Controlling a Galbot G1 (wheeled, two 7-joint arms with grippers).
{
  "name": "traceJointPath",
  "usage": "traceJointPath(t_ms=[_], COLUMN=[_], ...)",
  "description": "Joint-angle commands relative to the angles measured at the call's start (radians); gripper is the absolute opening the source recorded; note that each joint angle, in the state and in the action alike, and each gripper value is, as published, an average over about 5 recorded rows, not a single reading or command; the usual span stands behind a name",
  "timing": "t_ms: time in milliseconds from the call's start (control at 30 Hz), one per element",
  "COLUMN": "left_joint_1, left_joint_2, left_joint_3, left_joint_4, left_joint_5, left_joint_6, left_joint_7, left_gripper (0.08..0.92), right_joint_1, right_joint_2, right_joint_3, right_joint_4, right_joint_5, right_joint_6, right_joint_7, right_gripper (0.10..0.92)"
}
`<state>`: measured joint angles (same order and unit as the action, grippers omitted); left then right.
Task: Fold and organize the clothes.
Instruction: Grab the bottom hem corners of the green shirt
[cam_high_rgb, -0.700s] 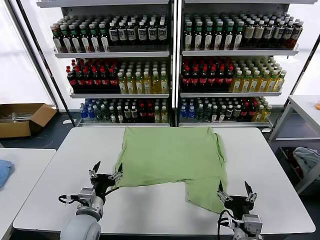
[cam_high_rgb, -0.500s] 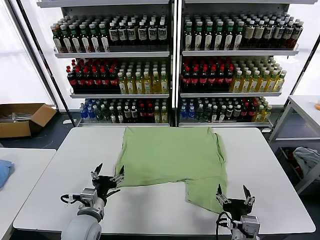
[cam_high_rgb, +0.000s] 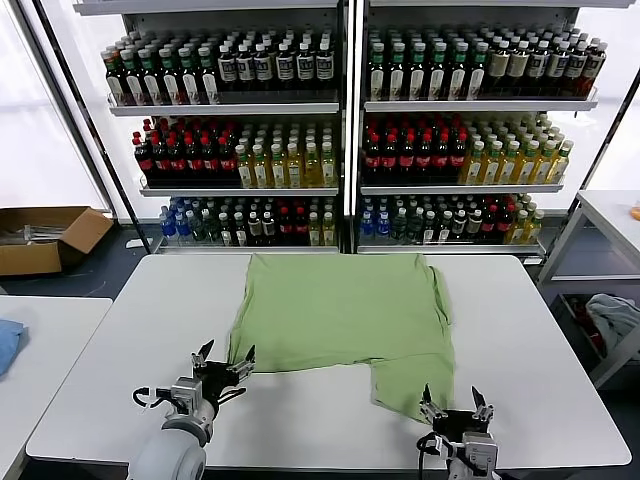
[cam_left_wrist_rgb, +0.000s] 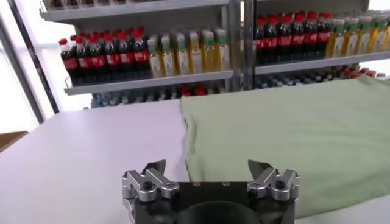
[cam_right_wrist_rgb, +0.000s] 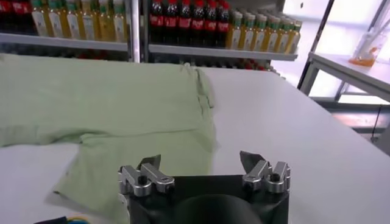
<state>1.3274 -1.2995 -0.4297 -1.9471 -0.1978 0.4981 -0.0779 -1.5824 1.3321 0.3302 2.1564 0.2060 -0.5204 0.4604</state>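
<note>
Left gripper spread wide, empty, at your shirt's near-left corner | right gripper spread wide, empty, at shirt's near-right flap

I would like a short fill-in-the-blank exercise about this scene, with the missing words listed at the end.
1. The green polo shirt lies spread on the white ____.
2. The left gripper is near the shirt's corner, with its fingers ____.
3. The right gripper holds ____.
4. The shelves behind the table are full of ____.

Missing words: table; open; nothing; bottles
</note>
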Motion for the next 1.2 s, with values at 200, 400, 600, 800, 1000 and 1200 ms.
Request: traceJointPath(t_ms=[200,400,600,800,1000,1200], left_joint_1=[-0.001,0.007,0.007,0.011,0.019,0.02], left_joint_2=[0.002,-0.002,-0.001,0.001,0.004,-0.003], left_joint_3=[0.005,0.014,0.02,0.031,0.032,0.039], left_joint_4=[0.018,0.014,0.026,0.061,0.074,0.07], left_joint_5=[-0.009,-0.008,-0.005,0.01,0.007,0.009], left_joint_6=[0.013,0.014,0.013,0.018,0.021,0.021], left_joint_7=[0.003,0.008,0.011,0.014,0.017,0.019], left_gripper=[0.823,0.823,0.815,0.685,0.529,0.355], right_joint_1=[0.01,0.008,0.003,-0.013,-0.033,-0.045], right_joint_2=[0.005,0.016,0.026,0.042,0.042,0.037], right_joint_3=[-0.024,-0.021,-0.017,-0.007,0.004,0.019], right_joint_4=[-0.027,-0.031,-0.041,-0.054,-0.061,-0.055], right_joint_5=[0.005,0.008,0.021,0.056,0.074,0.091], right_joint_6=[-0.013,-0.009,0.002,0.021,0.039,0.048], right_joint_7=[0.009,0.002,-0.001,0.001,0.001,-0.002], right_gripper=[0.823,0.823,0.766,0.598,0.425,0.251])
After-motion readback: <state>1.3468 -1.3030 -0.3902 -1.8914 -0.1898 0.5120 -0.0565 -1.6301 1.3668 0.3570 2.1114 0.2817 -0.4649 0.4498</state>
